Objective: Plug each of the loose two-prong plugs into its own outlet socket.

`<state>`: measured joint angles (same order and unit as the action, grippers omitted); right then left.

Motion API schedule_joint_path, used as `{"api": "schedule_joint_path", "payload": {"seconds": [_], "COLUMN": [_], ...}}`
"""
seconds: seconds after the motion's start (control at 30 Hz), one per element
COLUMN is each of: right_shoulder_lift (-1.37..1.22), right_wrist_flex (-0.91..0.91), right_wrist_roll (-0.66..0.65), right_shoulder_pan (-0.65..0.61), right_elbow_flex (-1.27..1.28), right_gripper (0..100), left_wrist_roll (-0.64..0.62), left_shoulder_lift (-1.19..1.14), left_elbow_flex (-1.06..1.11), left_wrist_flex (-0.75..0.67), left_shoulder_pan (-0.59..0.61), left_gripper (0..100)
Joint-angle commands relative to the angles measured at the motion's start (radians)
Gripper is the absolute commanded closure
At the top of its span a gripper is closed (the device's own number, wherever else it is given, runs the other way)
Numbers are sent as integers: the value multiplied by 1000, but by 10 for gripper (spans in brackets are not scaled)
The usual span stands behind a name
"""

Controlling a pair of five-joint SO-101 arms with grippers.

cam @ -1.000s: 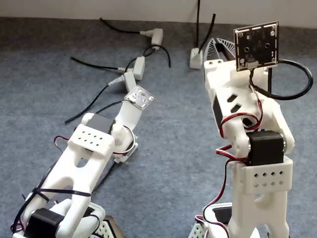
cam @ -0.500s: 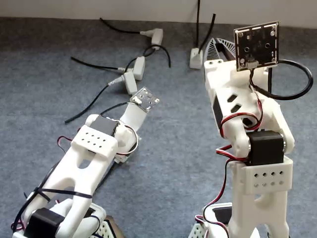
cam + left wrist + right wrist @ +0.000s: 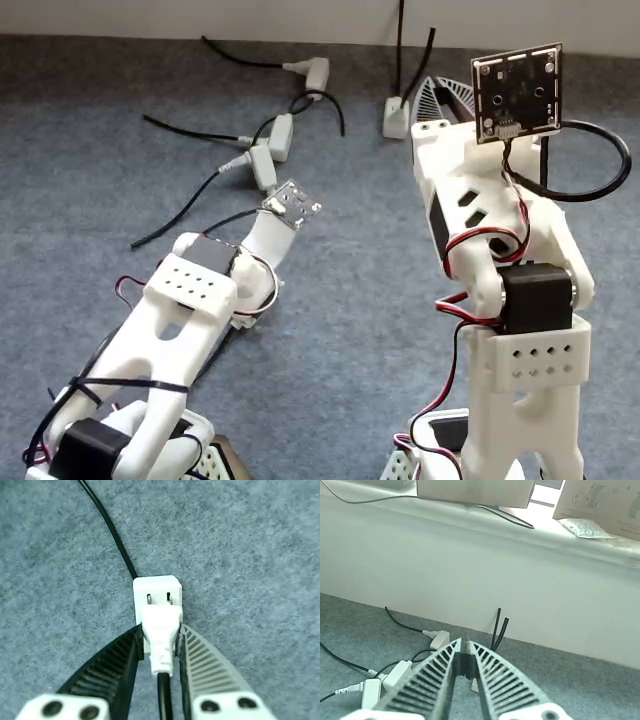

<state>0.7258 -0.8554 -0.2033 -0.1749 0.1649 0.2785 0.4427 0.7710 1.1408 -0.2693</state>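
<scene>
High view: grey carpet [image 3: 90,120] strewn w/ black cords [image 3: 178,213] and white plug bodies [image 3: 282,137] ahead of the left arm [image 3: 190,300]. The right arm [image 3: 500,250] stands upright, well apart from them.

Left wrist view: left gripper [image 3: 160,630] is clamped on both sides of the plug [image 3: 161,650] — its long axis is in line w/ the fingers, prongs pointing into the outlet socket [image 3: 156,586], some bare metal showing at the seam. The socket's cord [image 3: 107,525] runs off the opposite way.

Right wrist view: right gripper [image 3: 465,647] is all but closed, holding nothing — wall [image 3: 545,590] and other plugs [image 3: 439,639] lie beyond.
</scene>
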Motion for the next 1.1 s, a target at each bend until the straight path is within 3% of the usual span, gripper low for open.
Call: {"api": "schedule_joint_path", "payload": {"seconds": [0.0, 0.4, 0.67, 0.83, 1.07], "right_shoulder_lift": [-8, -8, -8, -8, -8], "right_wrist_flex": [2, 2, 2, 2, 2], "right_wrist_roll": [12, 12, 9, 8, 9], "right_shoulder_pan": [-8, -8, -5, -4, -4], "right_elbow_flex": [-42, -42, -42, -42, -44], "right_gripper": [992, 992, 992, 992, 992], "left_wrist_roll": [12, 12, -6, -11, 74], "left_shoulder_lift": [4, -18, -343, -456, -349], "left_elbow_flex": [7, 2, -179, -302, -401], "left_wrist_flex": [-8, 29, 46, 164, 385], "left_shoulder_pan": [-13, -18, 5, 15, 16], "left_gripper": [993, 993, 993, 993, 993]}}
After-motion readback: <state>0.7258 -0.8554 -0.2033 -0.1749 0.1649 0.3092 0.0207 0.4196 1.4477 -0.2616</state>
